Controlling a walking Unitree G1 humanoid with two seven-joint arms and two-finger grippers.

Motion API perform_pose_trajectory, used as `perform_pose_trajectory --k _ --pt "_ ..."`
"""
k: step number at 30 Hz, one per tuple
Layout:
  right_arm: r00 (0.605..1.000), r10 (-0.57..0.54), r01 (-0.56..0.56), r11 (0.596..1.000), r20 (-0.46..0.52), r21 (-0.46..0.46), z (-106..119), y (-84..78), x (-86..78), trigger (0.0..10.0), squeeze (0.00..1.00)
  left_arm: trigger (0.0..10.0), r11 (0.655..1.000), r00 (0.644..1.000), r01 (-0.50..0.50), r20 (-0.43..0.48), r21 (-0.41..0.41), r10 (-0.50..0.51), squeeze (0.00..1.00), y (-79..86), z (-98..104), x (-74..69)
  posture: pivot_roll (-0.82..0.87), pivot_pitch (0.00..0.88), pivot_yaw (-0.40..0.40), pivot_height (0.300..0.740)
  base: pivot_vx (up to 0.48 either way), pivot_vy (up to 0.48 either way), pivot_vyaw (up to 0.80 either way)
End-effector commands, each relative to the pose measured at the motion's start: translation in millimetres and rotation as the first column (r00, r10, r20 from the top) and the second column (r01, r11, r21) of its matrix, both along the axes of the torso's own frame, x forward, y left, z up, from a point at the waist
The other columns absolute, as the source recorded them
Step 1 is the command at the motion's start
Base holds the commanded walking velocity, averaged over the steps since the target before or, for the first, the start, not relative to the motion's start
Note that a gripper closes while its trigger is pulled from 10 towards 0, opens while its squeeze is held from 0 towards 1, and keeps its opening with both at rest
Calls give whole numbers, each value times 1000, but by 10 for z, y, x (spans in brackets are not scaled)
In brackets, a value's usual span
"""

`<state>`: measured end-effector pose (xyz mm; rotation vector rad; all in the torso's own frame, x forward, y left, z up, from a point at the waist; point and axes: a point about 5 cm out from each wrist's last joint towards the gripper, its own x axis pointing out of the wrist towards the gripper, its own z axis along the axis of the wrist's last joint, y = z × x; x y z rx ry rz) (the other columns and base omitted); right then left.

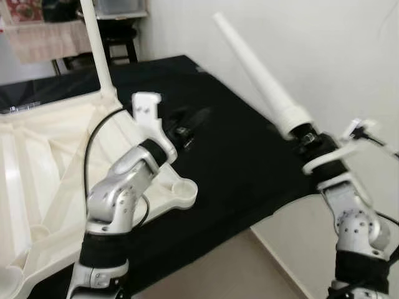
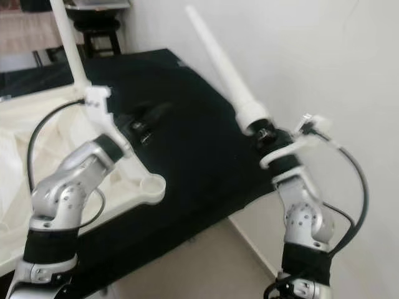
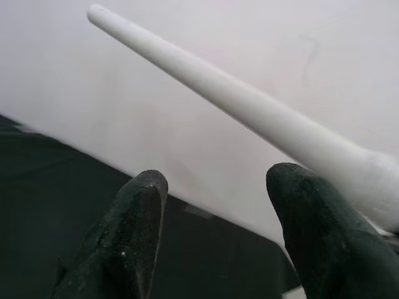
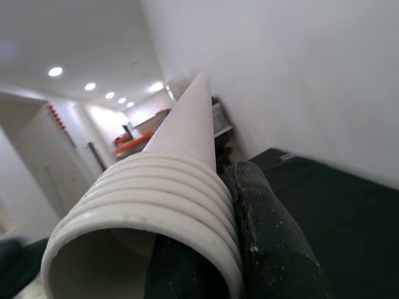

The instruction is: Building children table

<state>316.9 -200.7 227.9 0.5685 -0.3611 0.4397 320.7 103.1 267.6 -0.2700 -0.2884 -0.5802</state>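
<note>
A white tapered table leg [image 1: 262, 81] slants up and to the left, and my right gripper [image 1: 307, 138] is shut on its ribbed screw end [image 4: 156, 212]. It hangs in the air over the right edge of the black cloth. The upturned white table top [image 1: 37, 162] lies at the left, with one leg [image 1: 96, 50] standing upright in its far corner. Its near corner socket [image 1: 181, 187] holds nothing. My left gripper [image 1: 190, 124] is raised over the cloth just beyond that socket, open, with its fingers [image 3: 137, 218] apart around nothing.
The black cloth [image 1: 237, 168] covers the work surface, which ends in a front edge above the beige floor [image 1: 249, 268]. A white wall [image 1: 336, 56] runs close along the right. A dark stool [image 1: 118, 40] stands at the back.
</note>
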Motion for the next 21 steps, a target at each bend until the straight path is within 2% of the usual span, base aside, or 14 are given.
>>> perform_pose_trajectory --k 1,5,13,16,18,21 --pt "1000 -19 19 1000 15 -12 14 -52 -17 10000 0 10000 1000 1000 -3 23 28 3 0 -32 18 -8 -36 93 -71 740 0 0 -800" --pt "1000 -8 8 1000 19 -22 12 -17 -18 10000 0 10000 999 1000 -18 24 30 17 0 -31 17 -4 -35 97 -72 740 0 0 -800" --pt "999 -4 6 999 39 -43 11 -28 -36 10000 0 10000 999 1000 -11 12 44 11 0 7 62 29 -32 103 -70 740 0 0 0" --pt "998 4 -1 999 65 -51 30 -65 -58 10000 0 10000 999 999 31 -10 15 -31 0 23 107 40 -32 105 -66 740 0 0 0" --pt "994 14 -8 999 108 -54 76 -136 -99 10000 0 10000 991 993 116 -21 -65 -118 0 52 209 42 -31 106 -65 740 0 0 0" --pt "992 31 -24 998 123 -58 92 -159 -123 10000 0 10000 980 985 167 -23 -108 -170 0 58 264 42 -31 107 -64 740 0 0 0"
